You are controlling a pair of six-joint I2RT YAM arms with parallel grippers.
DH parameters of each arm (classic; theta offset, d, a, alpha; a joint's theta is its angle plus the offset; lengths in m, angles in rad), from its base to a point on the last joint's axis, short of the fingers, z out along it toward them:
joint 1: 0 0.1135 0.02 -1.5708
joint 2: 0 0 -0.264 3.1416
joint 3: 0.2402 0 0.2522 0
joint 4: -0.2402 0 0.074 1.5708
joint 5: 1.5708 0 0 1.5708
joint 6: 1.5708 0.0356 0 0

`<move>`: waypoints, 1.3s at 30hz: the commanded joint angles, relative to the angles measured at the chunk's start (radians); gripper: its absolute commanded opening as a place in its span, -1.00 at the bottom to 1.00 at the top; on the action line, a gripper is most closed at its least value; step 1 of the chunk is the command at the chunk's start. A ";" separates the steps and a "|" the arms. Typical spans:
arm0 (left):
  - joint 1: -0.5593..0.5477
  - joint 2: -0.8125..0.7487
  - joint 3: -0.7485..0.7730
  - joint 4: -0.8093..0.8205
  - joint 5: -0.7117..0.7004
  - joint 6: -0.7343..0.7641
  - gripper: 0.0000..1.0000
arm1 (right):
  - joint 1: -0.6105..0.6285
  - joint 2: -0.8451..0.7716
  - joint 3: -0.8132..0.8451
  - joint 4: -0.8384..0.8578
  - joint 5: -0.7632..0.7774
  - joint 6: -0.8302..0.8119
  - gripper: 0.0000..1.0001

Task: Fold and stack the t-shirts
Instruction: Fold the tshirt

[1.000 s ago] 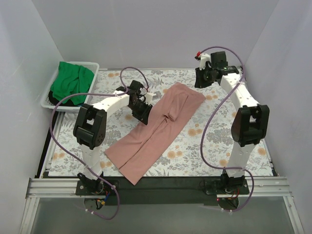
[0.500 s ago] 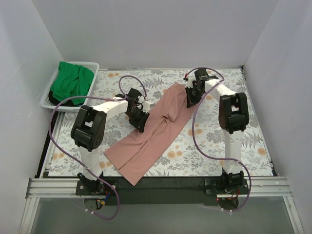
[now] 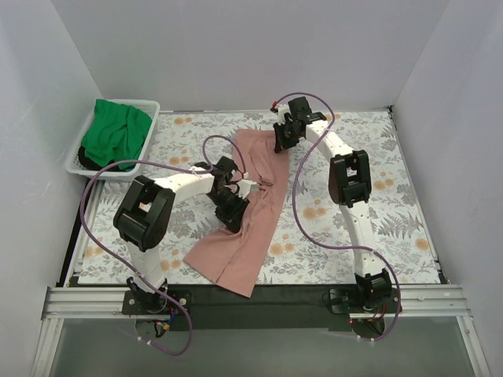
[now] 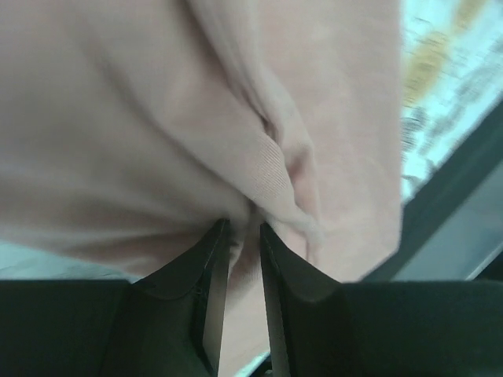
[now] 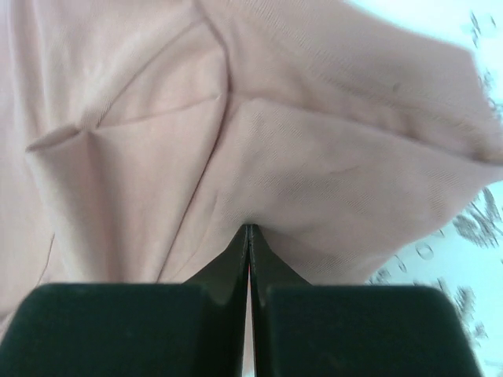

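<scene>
Enclosure: 3 plain white walls point(image 3: 236, 55) stood at 9, 12 and 3 o'clock. Table point(image 3: 299, 291) carried floral cloth point(image 3: 401, 220). Aluminium rail point(image 3: 259, 303) ran at 6 o'clock. Lighting was even.

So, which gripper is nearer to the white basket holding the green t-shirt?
Left. The left gripper pinches the pink trousers mid-table, right of the white basket; the right gripper pinches them farther right, near the back.
</scene>
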 commanded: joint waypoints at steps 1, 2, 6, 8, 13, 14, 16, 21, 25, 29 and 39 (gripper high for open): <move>-0.074 -0.090 -0.004 -0.063 0.133 -0.051 -0.57 | 0.005 -0.057 -0.018 0.123 -0.076 -0.016 -0.93; -0.074 -0.095 0.003 -0.065 0.159 -0.057 -0.57 | 0.005 -0.105 -0.035 0.154 -0.087 -0.019 -0.93; -0.031 -0.141 0.093 0.008 0.182 -0.122 -0.55 | 0.004 -0.240 -0.118 0.157 -0.110 -0.003 -0.87; 0.000 -0.119 0.159 0.048 0.179 -0.143 -0.53 | 0.004 -0.312 -0.217 0.157 -0.105 0.005 -0.83; 0.081 -0.023 0.319 0.140 0.136 -0.227 -0.53 | 0.002 -0.492 -0.408 0.156 -0.107 0.066 -0.60; 0.089 -0.003 0.333 0.148 0.130 -0.240 -0.53 | 0.005 -0.514 -0.434 0.157 -0.125 0.070 -0.60; 0.106 0.048 0.336 0.183 0.098 -0.275 -0.55 | 0.007 -0.530 -0.497 0.159 -0.146 0.103 -0.61; 0.118 0.103 0.310 0.277 -0.003 -0.396 -0.65 | 0.038 -0.548 -0.600 0.152 -0.107 0.146 -0.77; 0.133 0.155 0.322 0.285 -0.037 -0.433 -0.71 | 0.067 -0.516 -0.657 0.148 -0.102 0.143 -0.97; 0.152 0.207 0.332 0.282 -0.094 -0.441 -0.75 | 0.077 -0.443 -0.643 0.149 -0.088 0.131 -0.97; 0.259 0.365 0.416 0.308 -0.119 -0.489 -0.78 | 0.061 -0.161 -0.323 0.094 -0.016 0.099 -0.97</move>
